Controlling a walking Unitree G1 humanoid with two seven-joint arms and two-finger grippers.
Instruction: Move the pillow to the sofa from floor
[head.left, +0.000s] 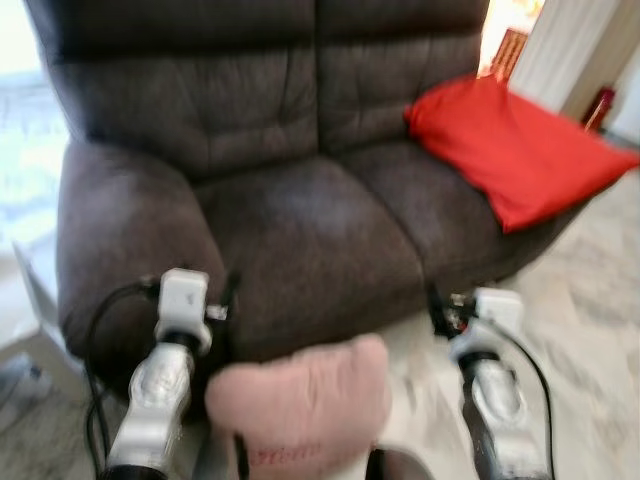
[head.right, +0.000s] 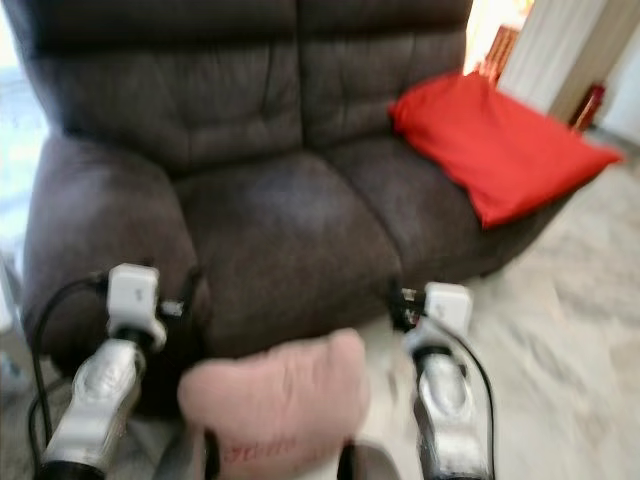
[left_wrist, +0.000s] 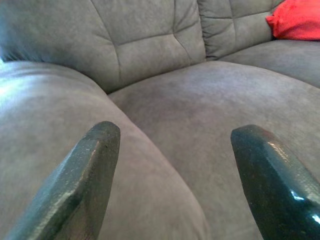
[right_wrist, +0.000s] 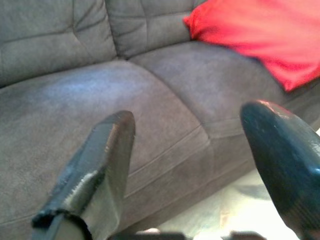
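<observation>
Pillow (head.left: 300, 405) apparently between wrists, unseen wrist-side.

**Lettering too blurred to read**

The soft pink fabric pillow (head.left: 300, 405) carries a short line of darker pink-red lettering near its lower edge, too smeared to spell out. No other writing, label or number is legible.

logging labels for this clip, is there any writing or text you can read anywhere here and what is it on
Pink pillow: a line of dark red lettering near its lower edge, too blurred to read.
Red pillow on the sofa: no writing visible.
Left gripper and right gripper: no labels visible.
So there is no text here that can be quoted.
</observation>
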